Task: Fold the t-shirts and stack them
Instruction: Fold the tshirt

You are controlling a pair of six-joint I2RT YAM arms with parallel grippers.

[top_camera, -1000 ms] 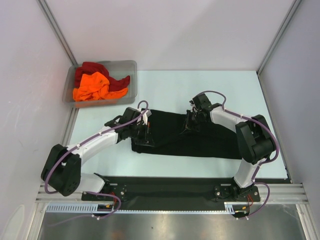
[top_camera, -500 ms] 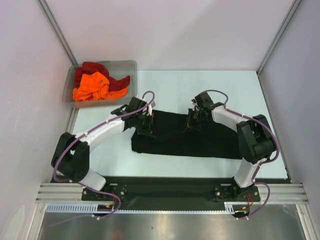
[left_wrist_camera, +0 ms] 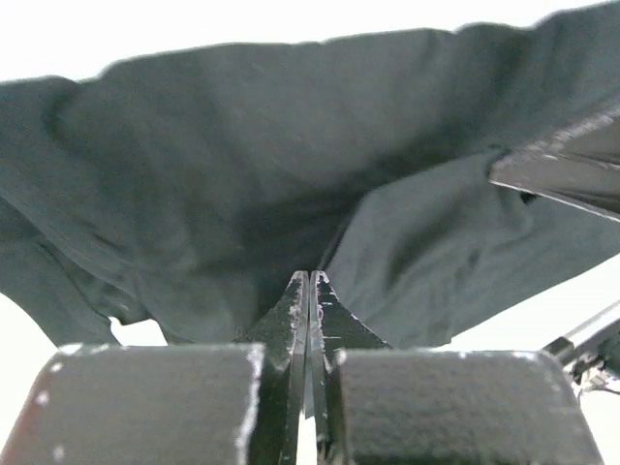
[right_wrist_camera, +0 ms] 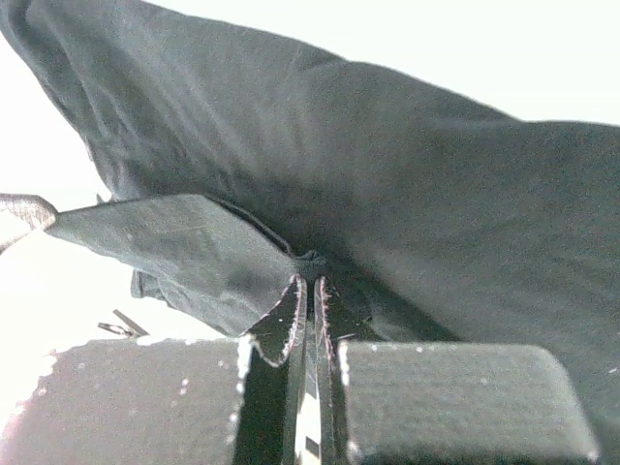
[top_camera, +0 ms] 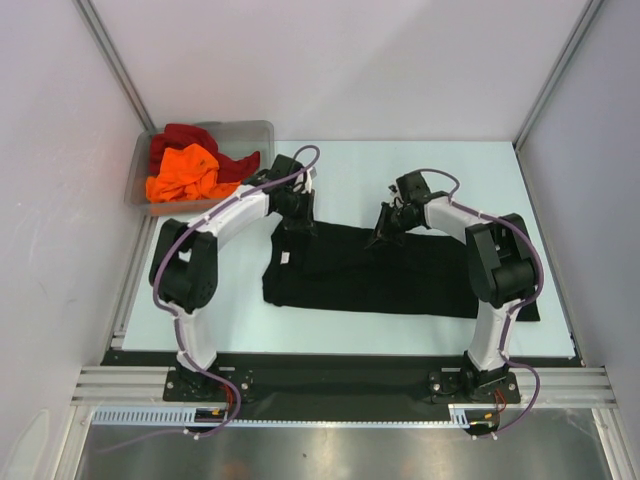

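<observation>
The black t-shirt is laid across the table. A fold of it is pinched in the tightly closed left gripper and right gripper. The orange t-shirt and dark red t-shirt are heaped in the far-left bin.

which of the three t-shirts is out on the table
The black cloth t-shirt, spread out on the table. The bright orange t-shirt and dark red t-shirt sit crumpled in the clear grey plastic bin.

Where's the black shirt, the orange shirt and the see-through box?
black t-shirt (top_camera: 380, 280), top view, middle of the cloth.
orange t-shirt (top_camera: 185, 172), top view, crumpled middle.
plastic bin (top_camera: 250, 130), top view, far rim.
</observation>
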